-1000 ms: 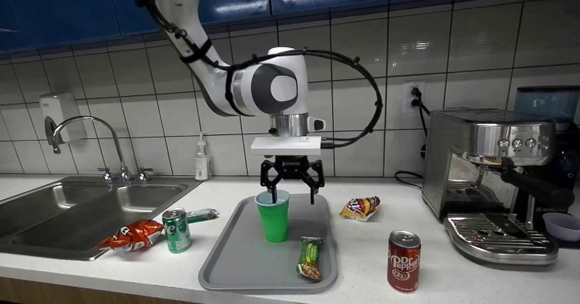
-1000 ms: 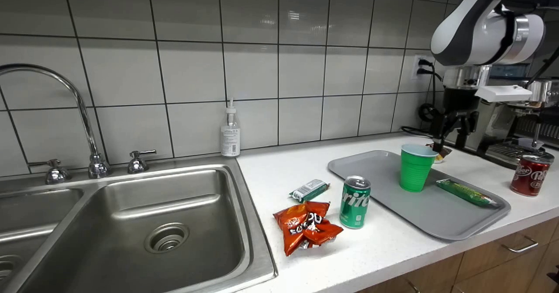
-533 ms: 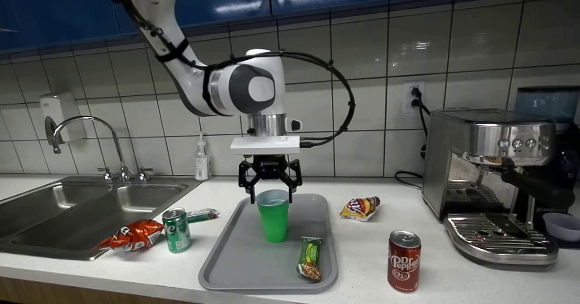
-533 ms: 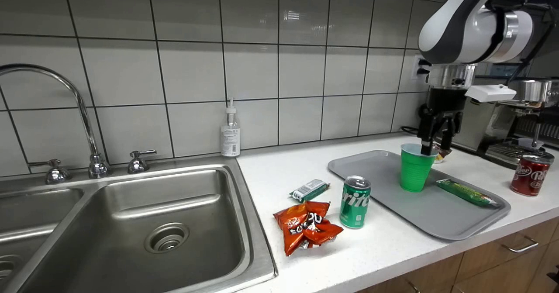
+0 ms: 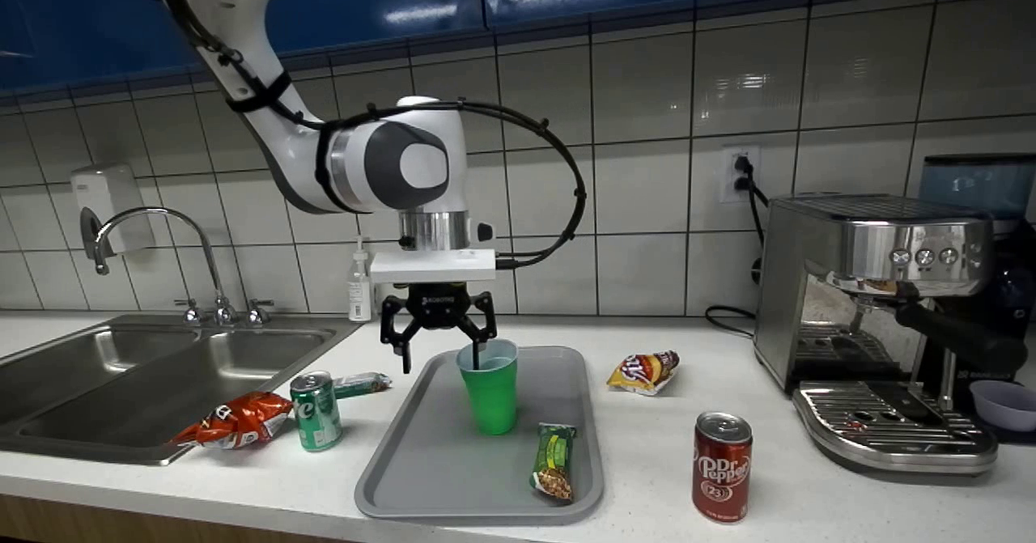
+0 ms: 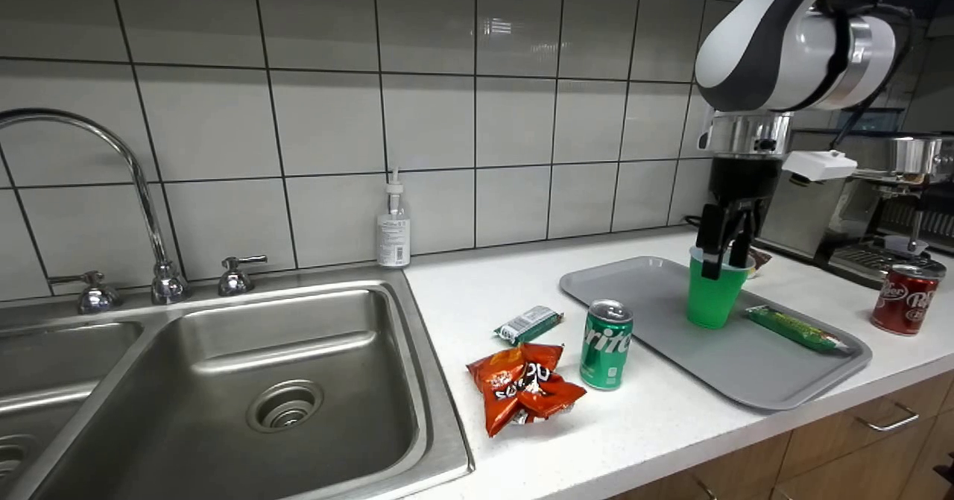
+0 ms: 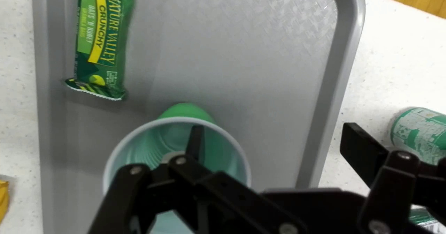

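A green cup with a pale inside stands on the grey tray. My gripper points down with its jaws wide apart and nothing clamped between them. In the wrist view one finger reaches into the cup's mouth, while the opposite finger hangs outside, past the tray's edge. The cup's wall lies between them; whether a finger touches it I cannot tell. A green granola bar lies on the tray near the cup.
Beside the tray stand a Sprite can and a Dr Pepper can. A red chip bag, a green-white bar and a yellow snack bag lie on the counter. The sink and coffee machine flank the area.
The open gripper has moved leftward across the cup in the exterior view facing the arm, its trailing finger now at the cup's mouth. The cup has shifted very slightly.
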`<action>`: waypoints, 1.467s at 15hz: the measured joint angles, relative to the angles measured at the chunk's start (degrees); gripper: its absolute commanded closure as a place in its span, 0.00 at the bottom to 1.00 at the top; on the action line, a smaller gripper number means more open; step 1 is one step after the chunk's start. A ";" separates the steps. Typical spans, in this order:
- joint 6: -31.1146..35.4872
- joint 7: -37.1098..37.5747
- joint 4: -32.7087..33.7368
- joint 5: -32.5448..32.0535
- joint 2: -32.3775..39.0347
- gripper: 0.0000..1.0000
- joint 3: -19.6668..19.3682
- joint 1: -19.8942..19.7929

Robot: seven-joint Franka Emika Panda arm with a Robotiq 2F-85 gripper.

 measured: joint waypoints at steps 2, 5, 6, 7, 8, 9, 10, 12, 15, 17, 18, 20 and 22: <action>0.00 -1.40 -0.83 1.27 -0.61 0.00 0.56 0.67; 0.00 -3.14 -1.87 3.00 -1.75 0.00 1.22 1.59; 0.00 -3.59 -2.19 3.47 -2.11 0.00 1.28 1.94; 0.00 -3.89 -2.49 3.80 -2.45 0.00 1.32 2.26; 0.02 -4.06 -2.74 3.99 -2.75 0.00 1.32 2.55; 0.03 -4.15 -2.90 4.08 -2.99 0.00 1.32 2.76; 0.04 -4.24 -2.97 4.22 -3.21 0.00 1.32 2.90; 0.06 -4.80 -2.97 4.91 -3.71 0.00 1.32 3.02; 0.07 -5.63 -2.97 5.82 -4.47 0.00 1.29 3.02; 0.06 -5.93 -2.97 5.83 -4.68 0.00 1.10 3.02; 0.06 -5.98 -2.97 5.83 -4.69 0.00 1.04 3.02; 0.06 -6.02 -2.97 5.83 -4.69 0.00 0.99 3.02; 0.06 -6.03 -2.97 5.83 -4.69 0.00 0.99 3.02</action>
